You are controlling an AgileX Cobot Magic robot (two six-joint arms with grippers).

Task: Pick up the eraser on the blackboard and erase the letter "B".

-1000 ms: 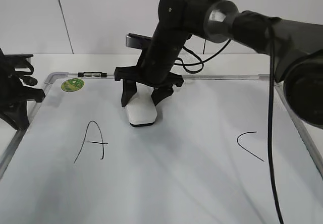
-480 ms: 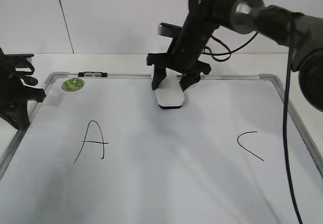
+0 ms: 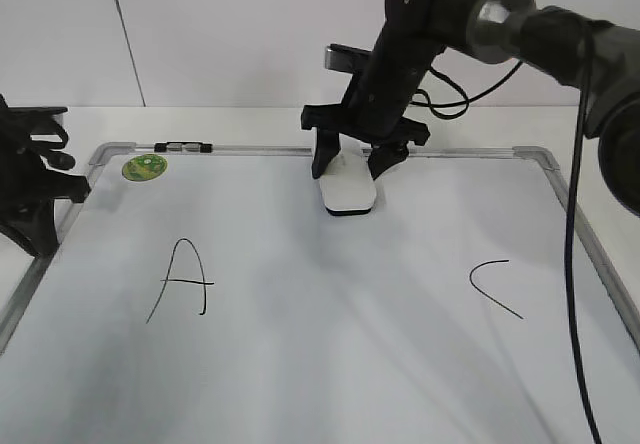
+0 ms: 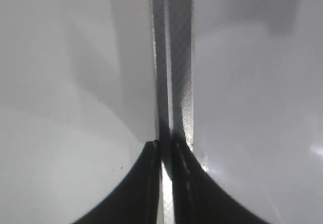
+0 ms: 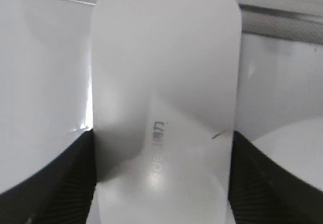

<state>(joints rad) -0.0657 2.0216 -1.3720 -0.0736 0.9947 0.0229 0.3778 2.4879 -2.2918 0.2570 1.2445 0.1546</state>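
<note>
The white eraser [image 3: 348, 195] rests flat on the blackboard [image 3: 330, 354], near the middle of its far edge. My right gripper [image 3: 350, 169] is shut on the eraser's two long sides. In the right wrist view the eraser [image 5: 164, 82] fills the frame between the right gripper's black fingers [image 5: 161, 153], with a faint grey marking on its top. No letter "B" shows; the board between the black "A" [image 3: 182, 282] and the black "C" [image 3: 493, 286] is bare white. My left gripper [image 3: 45, 219] sits at the board's left edge, its jaws [image 4: 164, 148] shut and empty over the silver frame [image 4: 174, 57].
A round green sticker [image 3: 144, 167] is at the board's far left corner. A small black and silver clip [image 3: 183, 147] sits on the far frame. The right arm's cables hang over the board's far right side. A white wall stands behind the table.
My right gripper has slid the eraser from the board's middle left toward the far edge and to the right. The left arm has not moved.
</note>
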